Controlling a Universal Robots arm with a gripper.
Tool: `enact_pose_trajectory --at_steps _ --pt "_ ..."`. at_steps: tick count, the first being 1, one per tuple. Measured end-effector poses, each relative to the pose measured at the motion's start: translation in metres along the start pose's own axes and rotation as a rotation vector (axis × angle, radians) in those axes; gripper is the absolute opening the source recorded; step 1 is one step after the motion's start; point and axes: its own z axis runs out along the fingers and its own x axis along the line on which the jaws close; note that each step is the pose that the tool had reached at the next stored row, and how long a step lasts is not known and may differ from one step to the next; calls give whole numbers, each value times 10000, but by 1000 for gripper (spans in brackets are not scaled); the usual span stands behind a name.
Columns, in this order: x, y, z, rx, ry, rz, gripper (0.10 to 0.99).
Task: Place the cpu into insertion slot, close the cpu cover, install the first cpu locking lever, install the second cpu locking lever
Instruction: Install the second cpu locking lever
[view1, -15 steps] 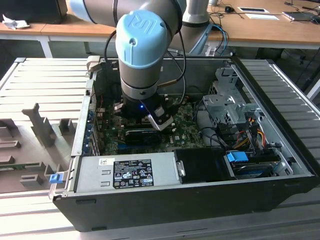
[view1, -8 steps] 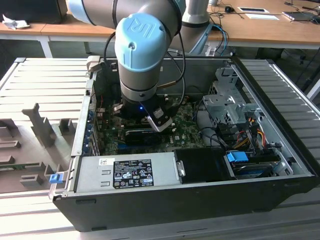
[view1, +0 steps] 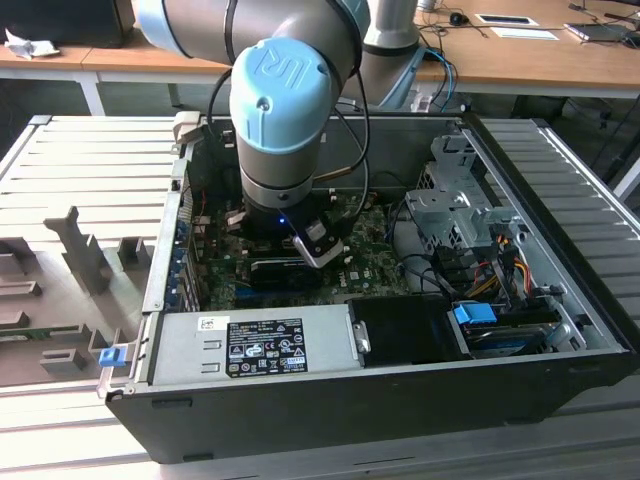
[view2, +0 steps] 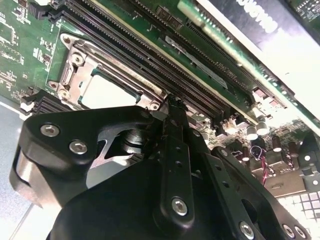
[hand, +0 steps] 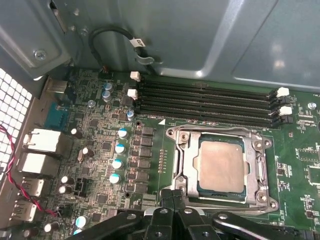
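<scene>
The cpu (hand: 220, 167), a pale square chip with a grey metal top, lies flat in the insertion slot (hand: 221, 195) on the green motherboard. The silver cpu cover (hand: 182, 160) is folded down around it, and the chip shows through its window. Both wrist views show my gripper (hand: 173, 192) shut, its black fingertips pressed together at the socket's edge, just off a corner of the cover. The second wrist view shows the cpu (view2: 107, 92), the cover (view2: 117, 75) and the gripper (view2: 172, 102) tip close beside them. I cannot tell how the locking levers stand.
Long black memory slots (hand: 205, 102) run along the far side of the socket. A black graphics card (view2: 260, 20) lies beyond them. The arm's wrist (view1: 282, 130) reaches into the open case, behind the power supply (view1: 260, 345) and left of the drive cage (view1: 450, 210) with its cables.
</scene>
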Motion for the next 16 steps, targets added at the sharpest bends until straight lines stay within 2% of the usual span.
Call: enact_pose_trajectory --at_steps 2,5,10,16 --pt "1 -5 16 -93 -11 -1 106" --pt "12 -9 27 -138 -15 -1 106" --pt "34 -23 65 -153 -15 -1 106" --pt "47 -24 73 -155 -15 0 106"
